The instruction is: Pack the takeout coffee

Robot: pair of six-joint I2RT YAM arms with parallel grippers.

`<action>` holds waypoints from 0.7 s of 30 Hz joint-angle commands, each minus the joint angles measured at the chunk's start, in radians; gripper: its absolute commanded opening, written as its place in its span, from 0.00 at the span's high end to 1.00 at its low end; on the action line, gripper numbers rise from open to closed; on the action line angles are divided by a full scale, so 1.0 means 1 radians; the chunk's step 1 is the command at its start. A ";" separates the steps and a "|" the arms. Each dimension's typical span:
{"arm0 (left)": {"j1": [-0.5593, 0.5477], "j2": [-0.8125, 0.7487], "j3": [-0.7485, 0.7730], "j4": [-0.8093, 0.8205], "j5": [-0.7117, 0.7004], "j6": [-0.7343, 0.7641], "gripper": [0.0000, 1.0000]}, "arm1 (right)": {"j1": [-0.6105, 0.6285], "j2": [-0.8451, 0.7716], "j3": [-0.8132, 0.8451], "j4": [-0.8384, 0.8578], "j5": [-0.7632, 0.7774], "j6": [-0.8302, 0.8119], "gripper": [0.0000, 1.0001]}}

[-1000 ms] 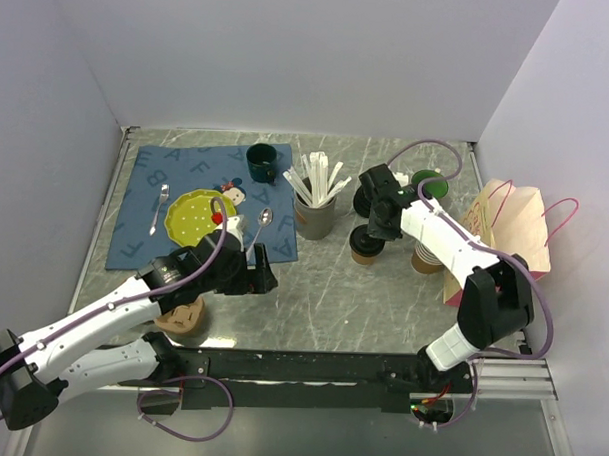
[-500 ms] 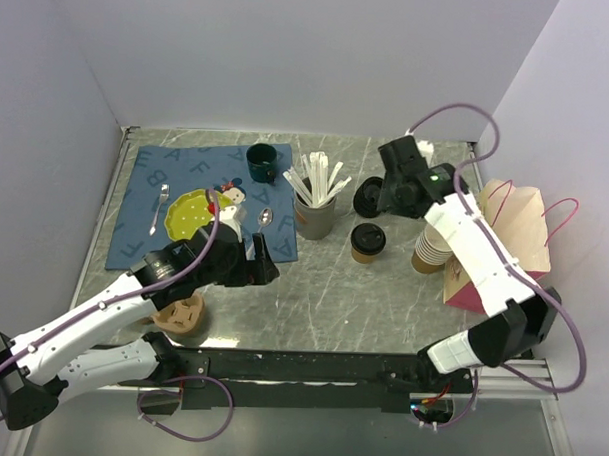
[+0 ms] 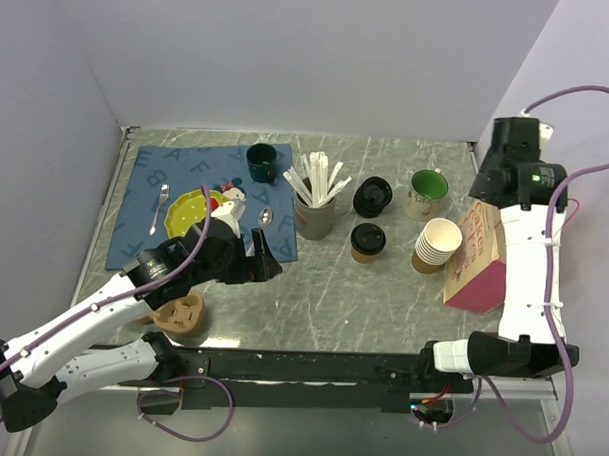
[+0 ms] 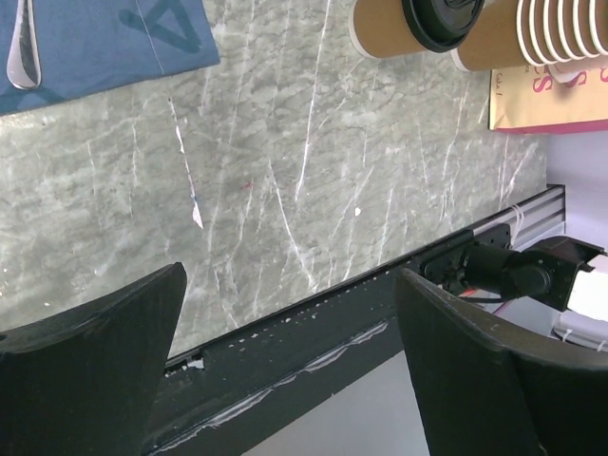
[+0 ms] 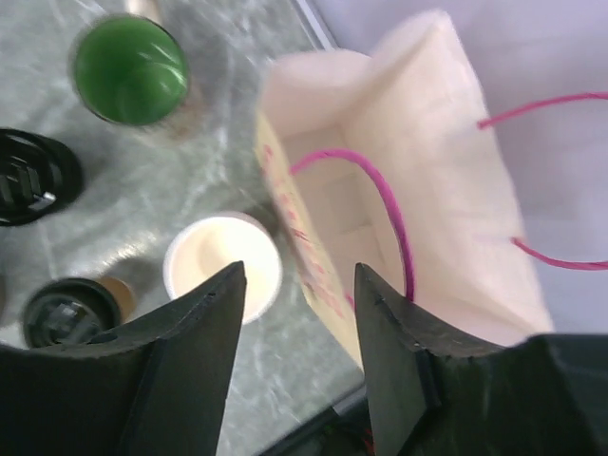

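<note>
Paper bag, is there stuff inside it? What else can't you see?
- Paper bag inside: right wrist view, blurred; top view, right arm covers it.
- Takeout coffee: left wrist view, cut by the top edge.
- Right claw fingers: top view, hidden under its wrist.

My takeout coffee [image 3: 367,242] is a small tan paper cup with a round black lid pressed on top. It stands upright and capped, just to the left of the stack of paper cups [image 3: 436,245], near it but not touching. Looking down from my right wrist, I see its lid face-on beside that stack's white mouth.
</note>
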 commanded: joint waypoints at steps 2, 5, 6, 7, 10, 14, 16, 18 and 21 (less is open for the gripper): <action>0.000 -0.008 0.021 0.004 0.030 -0.032 0.03 | -0.107 -0.014 0.035 -0.045 -0.173 -0.113 0.40; 0.000 0.006 0.025 -0.004 0.027 -0.014 0.03 | -0.141 -0.023 -0.019 -0.015 -0.249 -0.127 0.37; 0.000 0.008 0.027 -0.004 0.024 -0.007 0.03 | -0.141 -0.016 -0.015 -0.025 -0.256 -0.130 0.37; 0.000 0.012 0.027 -0.006 0.024 -0.001 0.03 | -0.143 -0.008 0.005 -0.034 -0.268 -0.134 0.37; 0.000 0.031 0.038 -0.016 0.019 0.019 0.03 | -0.140 -0.023 0.082 -0.015 -0.410 -0.146 0.36; 0.000 0.046 0.058 -0.012 0.022 0.035 0.03 | -0.141 0.010 0.270 -0.065 -0.504 -0.127 0.33; 0.000 0.049 0.065 -0.010 0.018 0.040 0.03 | -0.141 0.021 0.349 -0.085 -0.468 -0.117 0.30; 0.000 0.057 0.071 -0.009 0.015 0.048 0.03 | -0.141 0.010 0.346 -0.096 -0.380 -0.108 0.26; 0.002 0.063 0.079 -0.003 0.018 0.059 0.03 | -0.141 -0.016 0.273 -0.093 -0.244 -0.122 0.17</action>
